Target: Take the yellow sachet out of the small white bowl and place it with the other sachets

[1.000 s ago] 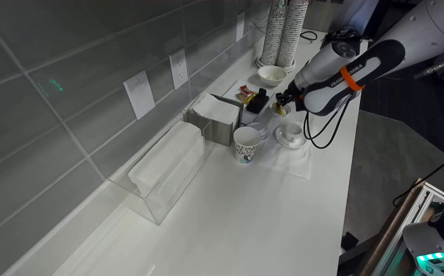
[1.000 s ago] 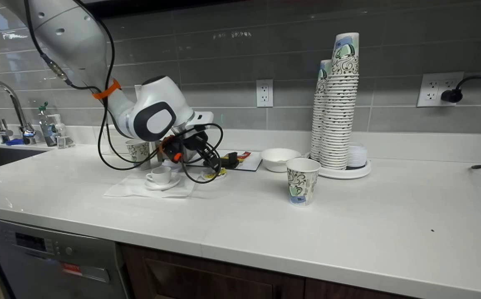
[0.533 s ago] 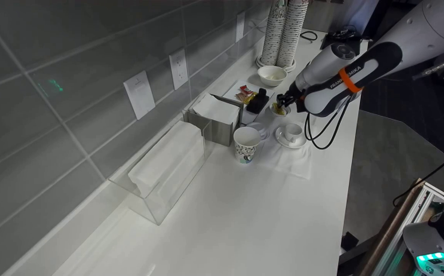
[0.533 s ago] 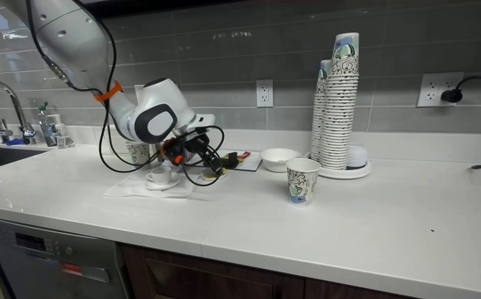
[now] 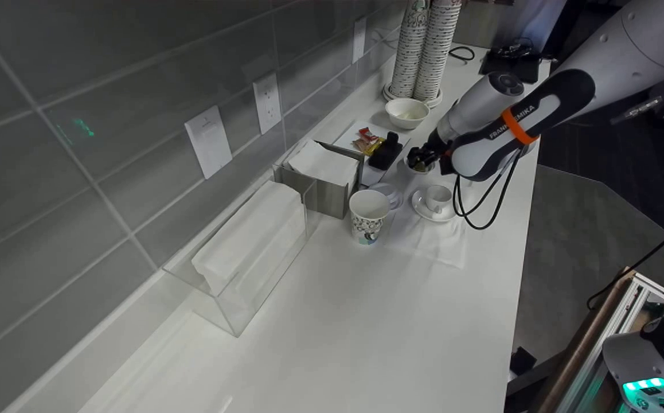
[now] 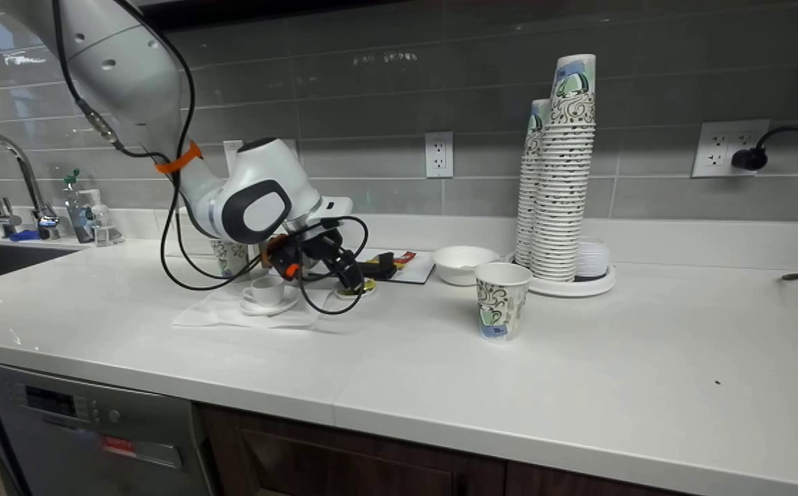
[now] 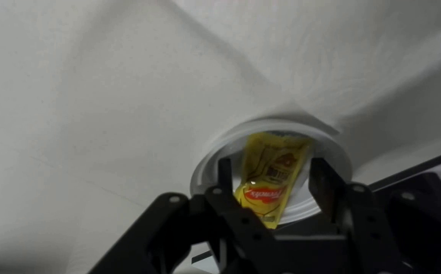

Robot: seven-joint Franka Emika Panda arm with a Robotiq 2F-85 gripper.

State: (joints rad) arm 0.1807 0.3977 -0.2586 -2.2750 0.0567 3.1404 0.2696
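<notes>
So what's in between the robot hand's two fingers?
The yellow sachet, in the small white bowl. The wrist view shows gaps between it and both fingertips.

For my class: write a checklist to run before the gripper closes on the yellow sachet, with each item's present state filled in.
1. Gripper open: ok; its fingers stand apart in the wrist view.
2. Yellow sachet between the fingertips: ok; it shows in the gap between them.
3. Fingertips low enough to pinch it: cannot tell; the wrist view hides their height.
4. Fingers clear of the small white bowl: cannot tell; they overlap its rim in that view, and contact is unclear.
5. White cup clear of the fingers: ok; they show apart in both exterior views.
6. Other sachets in view for the drop: ok; they lie beside the black object in an exterior view.
</notes>
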